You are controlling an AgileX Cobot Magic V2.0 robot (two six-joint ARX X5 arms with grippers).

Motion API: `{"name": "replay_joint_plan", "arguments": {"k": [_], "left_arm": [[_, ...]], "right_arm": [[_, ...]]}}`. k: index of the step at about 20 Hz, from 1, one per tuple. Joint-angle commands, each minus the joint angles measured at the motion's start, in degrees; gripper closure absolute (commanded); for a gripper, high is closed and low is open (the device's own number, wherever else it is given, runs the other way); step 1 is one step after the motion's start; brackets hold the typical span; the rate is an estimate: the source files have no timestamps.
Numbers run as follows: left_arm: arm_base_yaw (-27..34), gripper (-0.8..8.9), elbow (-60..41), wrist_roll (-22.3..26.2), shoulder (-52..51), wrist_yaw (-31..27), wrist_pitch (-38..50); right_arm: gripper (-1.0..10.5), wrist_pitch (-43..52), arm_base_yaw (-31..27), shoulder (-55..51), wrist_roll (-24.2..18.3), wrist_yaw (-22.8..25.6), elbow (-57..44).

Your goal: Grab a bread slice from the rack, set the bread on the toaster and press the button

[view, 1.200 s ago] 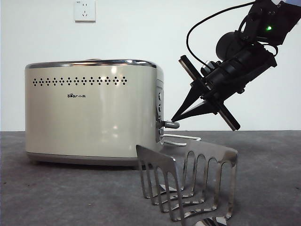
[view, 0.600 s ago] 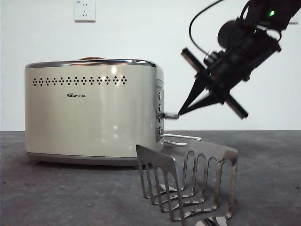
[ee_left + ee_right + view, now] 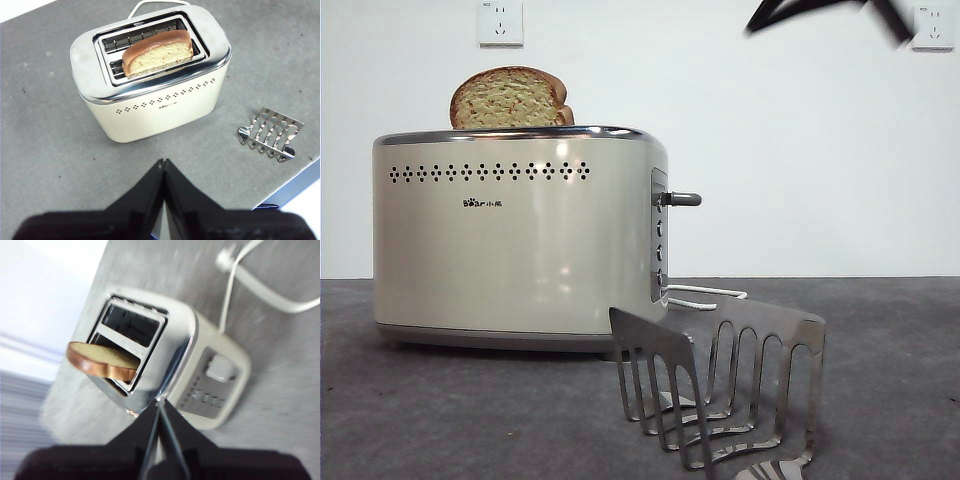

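Nearest on the grey tabletop (image 3: 440, 420) stands the rack (image 3: 725, 385), right of centre, its slots bare; no slice sits in it. Behind it and to the left is the toaster (image 3: 515, 235), with the slice of bread (image 3: 508, 98) standing well proud of the chrome rim, in the slot nearer the perforated side. The left wrist view shows it upright in that slot (image 3: 158, 52), the other slot empty.

The button (image 3: 682, 199) sits high on the grey end panel, at the top of its travel, so the toaster does not look engaged.

The right end effector (image 3: 820, 12) is a blurred dark shape at the top edge, well above and right of the button; in its own view the jaws (image 3: 160, 407) are pressed together on nothing. The left end effector (image 3: 163, 165) waits well apart on the near side, its jaws likewise closed and empty.

By my reading the bread is placed and the pressing step is done too, the button having since risen with the slice. That leaves the right end effector only to draw away, while the button and the slice stay up.
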Motion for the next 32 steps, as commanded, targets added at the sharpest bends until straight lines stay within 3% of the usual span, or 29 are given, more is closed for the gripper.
{"name": "replay_joint_plan", "arguments": {"k": [1, 10, 19, 22, 26, 32], "left_arm": [[0.0, 8.21, -0.4, -0.6, 0.0, 0.0, 0.2], [0.0, 8.18, -0.4, -0.6, 1.7, 0.0, 0.2], [0.0, 8.17, -0.4, -0.6, 8.4, 0.0, 0.2], [0.1, 8.17, -0.4, -0.6, 12.0, -0.1, 0.2], [1.0, 8.17, -0.4, -0.6, 13.1, -0.2, 0.2], [13.4, 8.17, -7.9, -0.6, 7.0, 3.4, 1.5]], "right_arm": [[9.5, -3.8, 0.1, -6.4, -4.3, 6.4, 0.2], [9.5, -15.8, 0.0, -19.5, -9.0, 28.3, 0.2], [9.5, -30.4, 0.0, -21.2, -8.7, 47.8, 0.2], [9.5, -36.2, 0.0, -20.0, -8.7, 51.6, 0.2], [9.5, -40.3, 0.0, -17.7, -8.7, 52.5, 0.2], [9.5, -40.0, 0.0, -14.4, -8.7, 52.5, 0.2]]}}
